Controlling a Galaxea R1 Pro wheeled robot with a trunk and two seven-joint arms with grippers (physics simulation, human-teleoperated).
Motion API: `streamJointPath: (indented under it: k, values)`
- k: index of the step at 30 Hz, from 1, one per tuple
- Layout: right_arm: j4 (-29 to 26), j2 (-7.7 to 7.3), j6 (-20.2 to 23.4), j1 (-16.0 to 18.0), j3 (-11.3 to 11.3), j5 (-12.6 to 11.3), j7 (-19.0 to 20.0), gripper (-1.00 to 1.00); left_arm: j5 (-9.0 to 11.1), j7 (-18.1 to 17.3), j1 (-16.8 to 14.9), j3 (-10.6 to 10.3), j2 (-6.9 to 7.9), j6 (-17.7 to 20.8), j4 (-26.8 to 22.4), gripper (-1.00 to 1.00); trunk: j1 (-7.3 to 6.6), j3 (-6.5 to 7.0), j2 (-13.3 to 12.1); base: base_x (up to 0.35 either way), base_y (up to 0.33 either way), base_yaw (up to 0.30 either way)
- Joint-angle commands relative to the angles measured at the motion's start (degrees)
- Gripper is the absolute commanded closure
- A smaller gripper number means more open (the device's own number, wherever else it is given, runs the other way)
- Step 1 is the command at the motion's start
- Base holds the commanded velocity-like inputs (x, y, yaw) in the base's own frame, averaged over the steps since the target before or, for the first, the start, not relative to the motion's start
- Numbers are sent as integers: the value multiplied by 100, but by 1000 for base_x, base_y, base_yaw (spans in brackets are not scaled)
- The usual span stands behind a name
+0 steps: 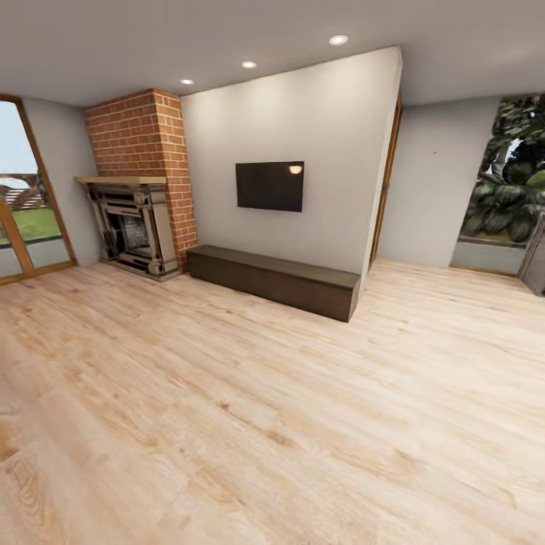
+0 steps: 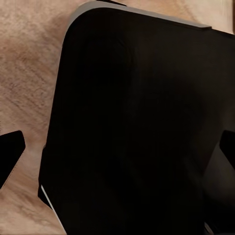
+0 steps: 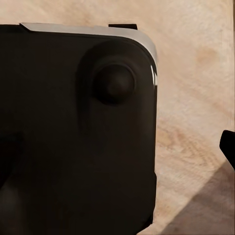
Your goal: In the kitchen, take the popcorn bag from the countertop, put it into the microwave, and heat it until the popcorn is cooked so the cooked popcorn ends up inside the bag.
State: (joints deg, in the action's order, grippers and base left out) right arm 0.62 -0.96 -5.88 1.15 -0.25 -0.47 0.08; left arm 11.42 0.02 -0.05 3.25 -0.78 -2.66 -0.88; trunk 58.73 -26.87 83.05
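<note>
The robot faces a living room: wide wooden floor, grey wall, brick fireplace, dark TV. No kitchen or popcorn bag is visible, so the task seems unstarted. Both wrist cameras look down on the robot's black base; whether the claws are released, I cannot tell.

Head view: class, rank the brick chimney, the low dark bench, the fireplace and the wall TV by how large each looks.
1. Brick chimney
2. Low dark bench
3. Fireplace
4. Wall TV, smallest
</note>
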Motion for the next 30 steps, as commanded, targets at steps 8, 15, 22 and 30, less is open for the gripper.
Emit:
streamJointPath:
  k: [8, 15, 22, 30]
  values:
    - [8, -1, -53, 7, -3, -6, 1, -100, 52, 17, 1, 52, -1, -15, 0, -100, 0, -6, 3, 0, 0, -294]
    - [8, -1, -54, 6, -2, -6, 1, -100, 67, 31, -1, 66, 14, -15, 0, -100, 0, -6, 3, 0, 0, -294]
    - [8, -1, -54, 7, -9, -6, 1, -100, 63, 25, 1, 70, 23, -15, 0, -100, 0, -6, 3, 0, 0, -294]
    - [8, -1, -54, 5, -3, -6, 1, -100, 56, 24, 2, 47, 5, -15, 0, -100, 0, -6, 3, 0, 0, -294]
